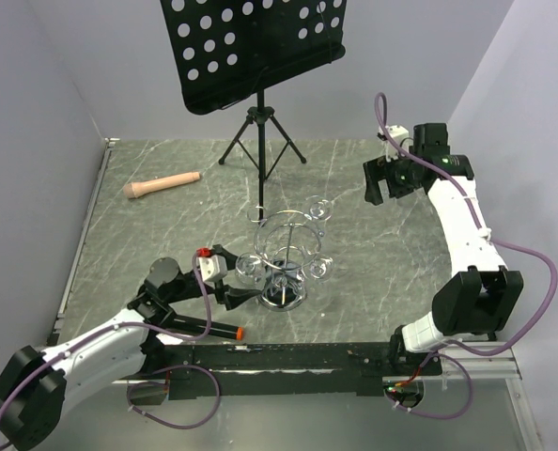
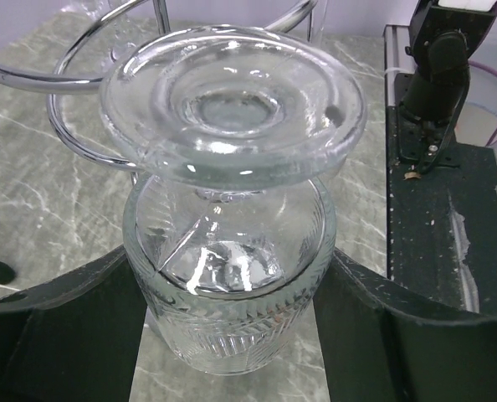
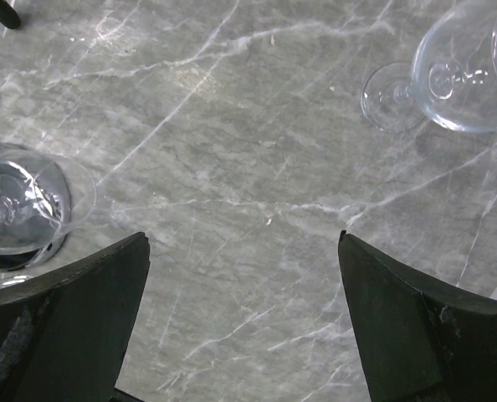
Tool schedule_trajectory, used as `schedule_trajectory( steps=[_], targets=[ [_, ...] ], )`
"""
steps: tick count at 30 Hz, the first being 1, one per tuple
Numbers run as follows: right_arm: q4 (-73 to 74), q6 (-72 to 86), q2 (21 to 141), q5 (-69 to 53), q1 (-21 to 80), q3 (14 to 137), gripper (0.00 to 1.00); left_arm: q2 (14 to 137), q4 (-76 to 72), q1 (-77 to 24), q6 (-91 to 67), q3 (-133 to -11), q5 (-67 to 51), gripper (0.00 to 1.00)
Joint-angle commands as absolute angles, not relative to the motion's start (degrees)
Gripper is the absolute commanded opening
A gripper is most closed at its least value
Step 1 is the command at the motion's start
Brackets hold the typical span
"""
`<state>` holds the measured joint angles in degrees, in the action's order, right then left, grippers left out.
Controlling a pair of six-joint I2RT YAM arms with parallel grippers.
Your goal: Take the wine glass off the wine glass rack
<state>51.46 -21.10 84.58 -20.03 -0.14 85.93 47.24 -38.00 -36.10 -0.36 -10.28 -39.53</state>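
The wine glass rack (image 1: 285, 246) is a chrome wire stand with a round shiny base (image 1: 284, 297) at the middle of the table. Clear wine glasses hang from it upside down. My left gripper (image 1: 240, 275) is shut on the bowl of the wine glass (image 1: 249, 267) on the rack's left side. In the left wrist view the gripper (image 2: 232, 261) has both fingers against that glass (image 2: 232, 301), whose foot (image 2: 232, 100) rests on the wire ring (image 2: 73, 84). My right gripper (image 1: 380, 184) is open and empty, to the right of the rack, and in its wrist view (image 3: 241, 239) over bare marble.
A black music stand (image 1: 258, 56) on a tripod stands behind the rack. A beige handle-shaped object (image 1: 162, 185) lies at back left. A black tool with an orange tip (image 1: 218, 330) lies by the left arm. More glasses show on the rack's right (image 1: 318, 270) and back (image 1: 319, 209).
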Motion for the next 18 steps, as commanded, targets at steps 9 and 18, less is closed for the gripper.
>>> schedule_trajectory(
  steps=[9,18],
  targets=[
    [51.77,-22.76,86.92,-18.46,3.78,90.35,1.00,42.89,-38.76,-36.30,5.18,-9.76,-40.34,0.01],
    [51.68,-23.73,86.75,-17.58,5.54,90.26,1.00,40.26,-38.76,-36.21,5.89,-9.32,-37.97,0.01]
  ],
)
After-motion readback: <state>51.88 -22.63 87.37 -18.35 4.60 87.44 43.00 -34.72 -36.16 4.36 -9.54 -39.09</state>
